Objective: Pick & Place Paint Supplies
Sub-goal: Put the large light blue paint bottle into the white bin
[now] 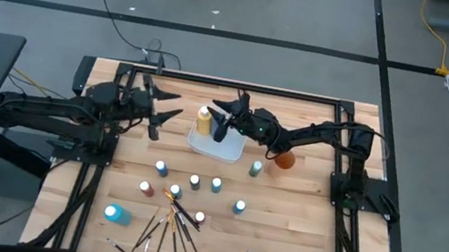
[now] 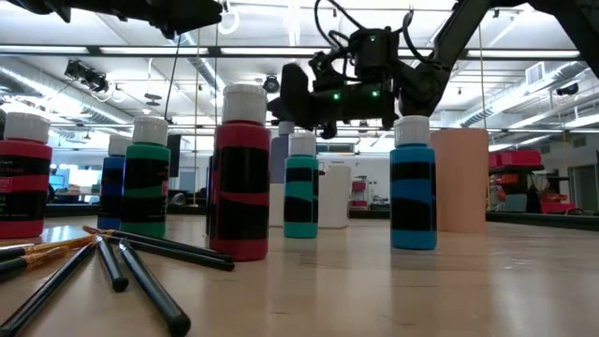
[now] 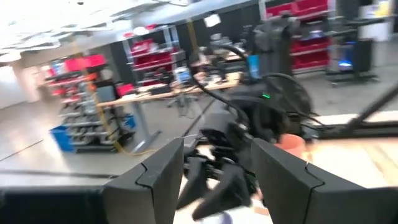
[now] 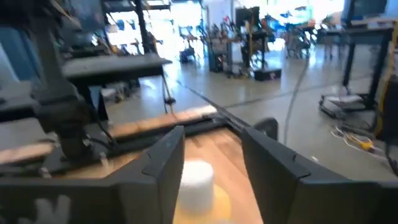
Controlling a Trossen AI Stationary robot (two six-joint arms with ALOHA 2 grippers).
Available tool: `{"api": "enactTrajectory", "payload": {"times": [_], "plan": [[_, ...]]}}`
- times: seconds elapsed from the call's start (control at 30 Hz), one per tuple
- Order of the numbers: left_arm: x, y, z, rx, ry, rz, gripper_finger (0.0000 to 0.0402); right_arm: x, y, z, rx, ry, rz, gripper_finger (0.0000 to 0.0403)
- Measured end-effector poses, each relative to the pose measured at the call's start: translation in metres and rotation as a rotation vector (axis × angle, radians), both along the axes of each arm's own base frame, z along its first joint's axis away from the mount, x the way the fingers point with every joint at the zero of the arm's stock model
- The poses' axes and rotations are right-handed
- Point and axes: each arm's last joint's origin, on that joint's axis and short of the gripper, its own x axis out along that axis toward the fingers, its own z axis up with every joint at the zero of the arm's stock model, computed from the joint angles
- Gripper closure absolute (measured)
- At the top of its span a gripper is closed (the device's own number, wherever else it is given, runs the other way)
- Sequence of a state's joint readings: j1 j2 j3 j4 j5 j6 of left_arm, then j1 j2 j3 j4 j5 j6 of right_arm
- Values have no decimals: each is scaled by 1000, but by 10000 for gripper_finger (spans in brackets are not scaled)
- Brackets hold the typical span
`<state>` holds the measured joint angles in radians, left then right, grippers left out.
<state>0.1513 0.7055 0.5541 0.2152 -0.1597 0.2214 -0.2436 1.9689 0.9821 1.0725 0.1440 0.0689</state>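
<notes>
The step in hand looks like the placing of a yellow bottle [image 1: 205, 119] into the clear tray [image 1: 229, 153], which lies in the upper middle of the high view. The bottle stands upright at the left end of the tray. The right gripper [image 1: 224, 115] is just beside it, and in the right wrist view the bottle's white cap [image 4: 196, 173] shows between the two dark fingers [image 4: 163, 168]. The jaws stand apart, with a gap on both sides of the cap, so I judge that the bottle is released and not clamped.

The left gripper [image 1: 162, 109] is moving a little to the left of the tray, above the table; its jaws are also apart and hold nothing.

Most supplies are not yet placed. Several bottles [image 1: 195, 181] stand in the middle of the table [image 1: 315, 240], one blue bottle [image 1: 113, 213] lies at the lower left, and the brushes [image 1: 177, 224] lie in a loose bunch in the lower middle.

The next move probably calls for lifting the right gripper straight up, so the fingers do not tip the yellow bottle, and then reaching for the nearest bottle.
</notes>
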Motion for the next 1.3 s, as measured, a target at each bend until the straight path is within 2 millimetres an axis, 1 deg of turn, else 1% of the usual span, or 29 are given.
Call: {"api": "enactTrajectory", "payload": {"times": [0.17,0.27,0.4,0.57,0.63,0.67,0.73,0.83,0.97,1.07,1.23,1.3], "plan": [[-6,-5,-7,13,90,-155,203,1,6,6,-17,-33,104,205],[-13,-11,-11,10,147,-318,203,2,13,8,-28,-54,165,198],[-27,-22,-13,-10,180,-646,203,4,23,9,-34,-59,225,198],[-45,-36,-18,-168,242,-1162,203,6,35,9,-35,-62,261,198],[-49,-40,-23,-157,235,-1336,203,7,38,9,-34,-62,269,198],[-50,-41,-26,-146,231,-1393,203,7,39,9,-34,-62,273,198],[-50,-44,-30,-109,216,-1442,203,7,42,9,-34,-62,278,198],[-48,-49,-39,-62,213,-1463,203,8,46,9,-33,-63,286,198],[-46,-58,-56,-10,223,-1541,203,9,50,9,-34,-62,302,198],[-45,-66,-66,-3,249,-1599,203,9,53,9,-33,-62,307,198],[-42,-80,-74,-45,278,-1689,203,9,54,11,-38,-81,308,198],[-41,-86,-77,-50,293,-1695,203,9,54,11,-35,-84,308,198]]}}
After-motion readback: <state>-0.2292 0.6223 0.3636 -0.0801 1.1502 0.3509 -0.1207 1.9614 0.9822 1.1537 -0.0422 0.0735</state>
